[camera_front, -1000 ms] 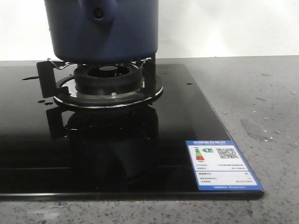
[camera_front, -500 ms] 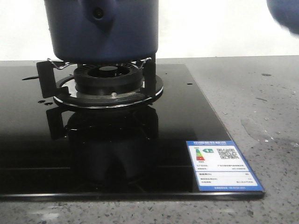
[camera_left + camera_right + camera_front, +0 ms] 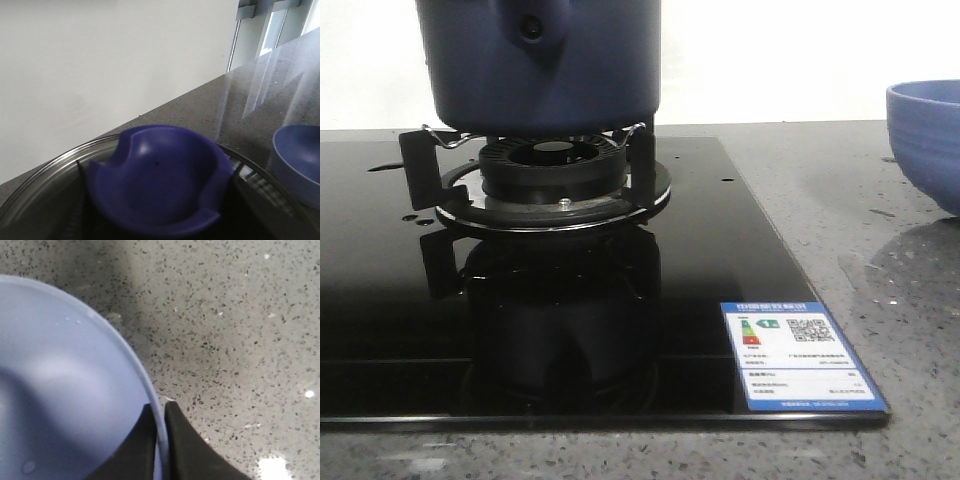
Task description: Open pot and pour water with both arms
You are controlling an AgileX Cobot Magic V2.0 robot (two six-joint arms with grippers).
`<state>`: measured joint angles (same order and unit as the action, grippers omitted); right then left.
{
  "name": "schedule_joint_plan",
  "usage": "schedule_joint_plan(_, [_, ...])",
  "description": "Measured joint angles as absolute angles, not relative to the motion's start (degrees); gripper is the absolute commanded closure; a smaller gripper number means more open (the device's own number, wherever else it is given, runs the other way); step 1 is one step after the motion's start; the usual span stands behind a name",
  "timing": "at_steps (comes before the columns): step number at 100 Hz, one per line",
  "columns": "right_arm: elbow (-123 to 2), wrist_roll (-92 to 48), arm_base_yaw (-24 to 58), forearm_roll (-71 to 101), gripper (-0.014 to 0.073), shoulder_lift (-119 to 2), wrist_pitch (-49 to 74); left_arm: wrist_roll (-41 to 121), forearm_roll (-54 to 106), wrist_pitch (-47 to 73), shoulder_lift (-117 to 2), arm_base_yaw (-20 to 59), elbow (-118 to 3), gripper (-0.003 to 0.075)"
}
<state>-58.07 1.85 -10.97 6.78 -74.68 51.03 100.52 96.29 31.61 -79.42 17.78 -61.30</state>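
right hand pinching bowl rim, wrist view

Dark navy-blue straight-walled pot finished matt. Black glass hob surface glossy, mirror-like. Grey speckled stone worktop polished. Periwinkle-blue bowl smooth, semi-gloss.

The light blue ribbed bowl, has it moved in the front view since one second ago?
Yes. The light blue ribbed bowl has come in from the upper right and now sits low beside the black glass hob, right of it.
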Motion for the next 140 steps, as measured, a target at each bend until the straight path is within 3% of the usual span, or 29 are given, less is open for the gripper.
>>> schedule_joint_plan(8, [-57.7, 1.7, -11.0, 7.2, 0.0510, -74.7, 51.0, 101.7, 96.5, 31.6, -79.7, 17.8, -61.3, 0.0426])
schedule_joint_plan(24, [-57.7, 1.7, -11.0, 8.1, 0.0228, -74.3, 50.3, 103.1, 97.1, 31.6, -79.7, 17.8, -61.4, 0.0426])
schedule_joint_plan(35, [-59.7, 1.7, -11.0, 8.2, 0.0117, -71.9, 50.3, 103.4, 97.3, 31.6, -79.9, 17.8, -61.4, 0.0426])
schedule_joint_plan(94, [-69.4, 1.7, -11.0, 10.7, 0.0113, -55.5, 52.1, 109.9, 102.3, 32.5, -85.2, 18.0, -62.0, 0.0423])
schedule_joint_plan(100, [-69.4, 1.7, -11.0, 10.8, 0.0113, -55.5, 52.5, 109.9, 102.4, 32.6, -85.3, 18.0, -62.0, 0.0393])
schedule_joint_plan(121, [-69.4, 1.7, -11.0, 12.4, 0.0113, -55.5, 53.1, 110.5, 102.4, 32.7, -85.4, 18.0, -62.0, 0.0162])
schedule_joint_plan(140, [-69.4, 1.7, -11.0, 12.8, 0.0139, -55.5, 53.1, 109.7, 102.4, 31.8, -82.2, 18.0, -62.0, 0.0158])
